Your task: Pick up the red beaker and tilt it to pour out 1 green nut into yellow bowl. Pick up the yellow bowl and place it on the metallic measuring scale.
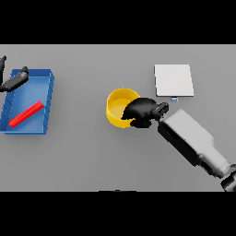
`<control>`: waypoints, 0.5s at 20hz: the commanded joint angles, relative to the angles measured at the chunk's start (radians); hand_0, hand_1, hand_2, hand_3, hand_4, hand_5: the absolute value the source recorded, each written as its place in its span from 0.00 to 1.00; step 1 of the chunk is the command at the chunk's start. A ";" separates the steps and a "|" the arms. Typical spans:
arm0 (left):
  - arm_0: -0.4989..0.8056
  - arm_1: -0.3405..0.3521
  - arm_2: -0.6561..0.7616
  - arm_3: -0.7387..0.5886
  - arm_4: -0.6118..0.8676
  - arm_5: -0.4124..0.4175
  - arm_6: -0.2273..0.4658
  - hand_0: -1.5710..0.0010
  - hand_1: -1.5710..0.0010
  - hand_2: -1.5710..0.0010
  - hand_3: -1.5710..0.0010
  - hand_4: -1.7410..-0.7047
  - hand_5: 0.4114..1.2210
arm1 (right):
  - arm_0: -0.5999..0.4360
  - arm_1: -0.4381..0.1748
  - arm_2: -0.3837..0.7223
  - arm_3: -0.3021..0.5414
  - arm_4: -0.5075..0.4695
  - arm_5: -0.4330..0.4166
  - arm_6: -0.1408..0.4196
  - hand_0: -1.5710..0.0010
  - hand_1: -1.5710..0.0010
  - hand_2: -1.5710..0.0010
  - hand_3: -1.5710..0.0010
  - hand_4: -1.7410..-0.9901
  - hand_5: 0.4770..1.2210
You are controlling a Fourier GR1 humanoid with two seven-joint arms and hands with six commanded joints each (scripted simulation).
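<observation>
At desk (pixel 92 156) centre, right hand (pixel 140 112) curls over the yellow bowl (pixel 119 102) rim — gripping it; left hand (pixel 13 82) relaxed above the blue tray (pixel 46 99).

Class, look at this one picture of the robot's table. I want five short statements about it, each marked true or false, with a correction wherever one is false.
1. The right hand is at the yellow bowl. True.
2. The red beaker stands upright beside the bowl. False: it lies in the blue tray.
3. The bowl sits on the metallic scale. False: it is on the table, left of the scale.
4. The left hand shows at the tray's far left corner. True.
5. The scale is round. False: it is square.
</observation>
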 commanded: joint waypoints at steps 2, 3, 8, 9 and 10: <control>0.012 0.015 0.001 -0.004 -0.002 -0.004 -0.007 1.00 1.00 1.00 1.00 0.91 0.39 | 0.012 -0.039 -0.013 -0.048 -0.021 0.022 -0.012 0.03 0.03 0.06 0.24 0.02 0.98; 0.012 0.008 -0.001 -0.002 -0.003 0.000 -0.005 1.00 1.00 1.00 1.00 0.91 0.39 | 0.008 -0.052 -0.027 -0.076 -0.038 0.038 -0.008 0.02 0.03 0.05 0.24 0.02 0.99; -0.002 0.001 -0.002 0.008 -0.003 -0.009 -0.005 1.00 1.00 1.00 1.00 0.91 0.38 | -0.036 -0.101 -0.071 -0.175 -0.068 0.095 0.062 0.01 0.01 0.03 0.14 0.02 1.00; 0.004 0.006 -0.005 -0.008 -0.002 -0.008 -0.002 1.00 1.00 1.00 1.00 0.91 0.38 | -0.049 -0.110 -0.083 -0.188 -0.077 0.109 0.077 0.01 0.01 0.02 0.15 0.02 1.00; 0.000 0.001 -0.008 -0.006 -0.004 -0.008 0.001 1.00 1.00 1.00 1.00 0.91 0.38 | -0.055 -0.112 -0.090 -0.196 -0.079 0.109 0.095 0.00 0.01 0.02 0.17 0.02 1.00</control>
